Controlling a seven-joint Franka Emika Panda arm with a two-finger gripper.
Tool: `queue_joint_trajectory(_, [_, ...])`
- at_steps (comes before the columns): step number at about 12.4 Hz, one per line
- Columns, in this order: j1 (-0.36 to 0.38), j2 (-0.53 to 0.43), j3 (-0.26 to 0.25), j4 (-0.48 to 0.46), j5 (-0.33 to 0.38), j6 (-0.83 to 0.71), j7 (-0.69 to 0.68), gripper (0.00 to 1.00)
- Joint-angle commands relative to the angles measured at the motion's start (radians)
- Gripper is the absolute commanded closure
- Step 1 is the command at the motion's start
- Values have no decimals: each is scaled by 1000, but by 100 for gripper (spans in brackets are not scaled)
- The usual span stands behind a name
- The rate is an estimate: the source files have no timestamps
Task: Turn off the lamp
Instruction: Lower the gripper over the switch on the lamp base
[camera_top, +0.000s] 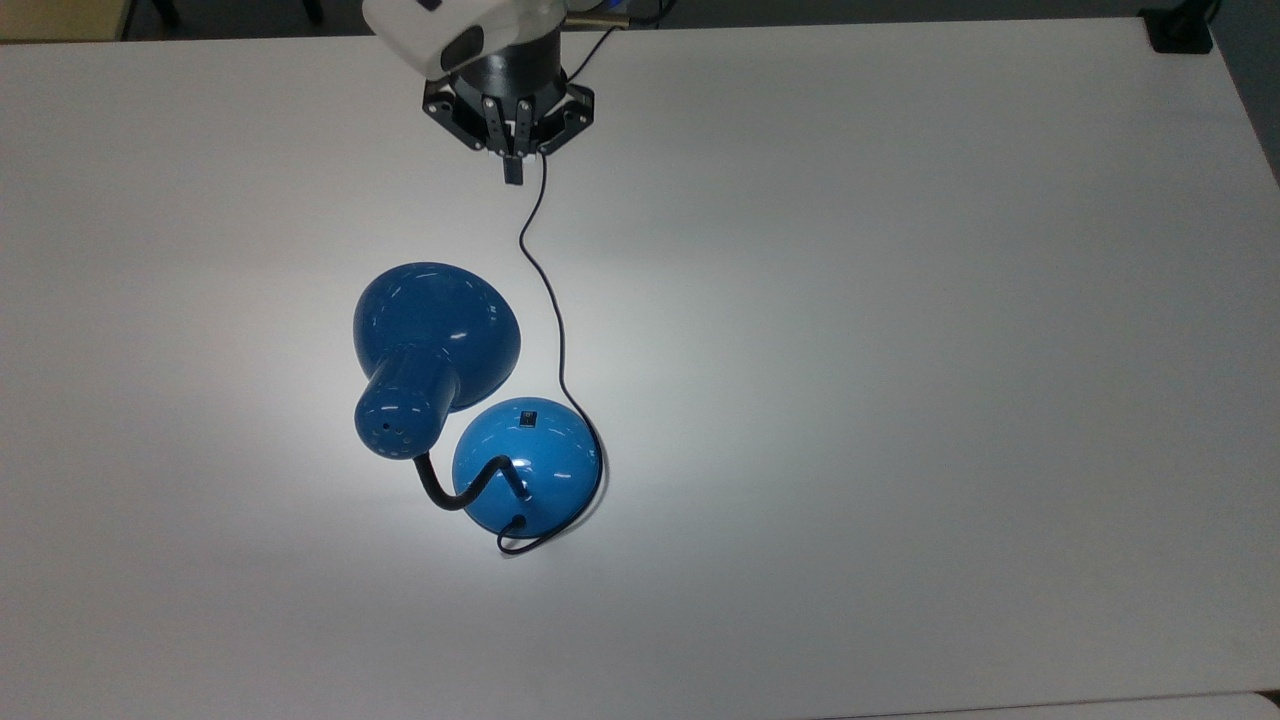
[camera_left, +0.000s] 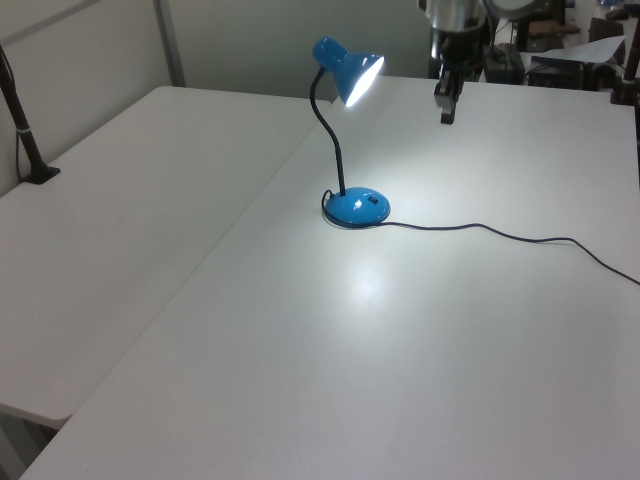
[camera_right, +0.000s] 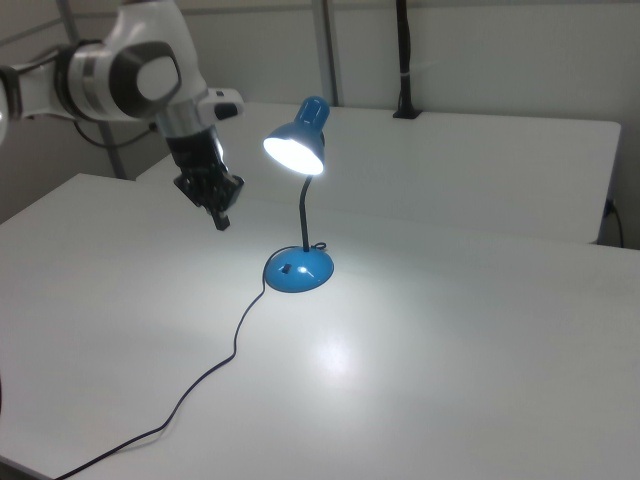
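My gripper (camera_top: 511, 172) hangs with its fingers pinched together into one narrow tip, holding nothing, well above the table (camera_top: 900, 350) and well apart from the lamp (camera_top: 480, 410), which stands lit at about 6 o'clock from it in the top view. The switch (camera_top: 528, 417) sits on the base's 12 o'clock side, facing me, with the cord (camera_top: 545, 290) running just beside it. I'd keep the fingers together as a poker, come down clear of the shade (camera_top: 437, 320), and press the rocker squarely so the base doesn't slide.
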Motion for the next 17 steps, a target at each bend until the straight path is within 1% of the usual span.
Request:
queue_joint_trajectory(1, [8, 85, -15, -11, 7, 126, -22, 100])
queue_joint_trajectory(7, [-18, 254, -12, -11, 16, 415, -16, 100])
queue_joint_trajectory(17, [-21, 361, -7, -11, 21, 613, -23, 100])
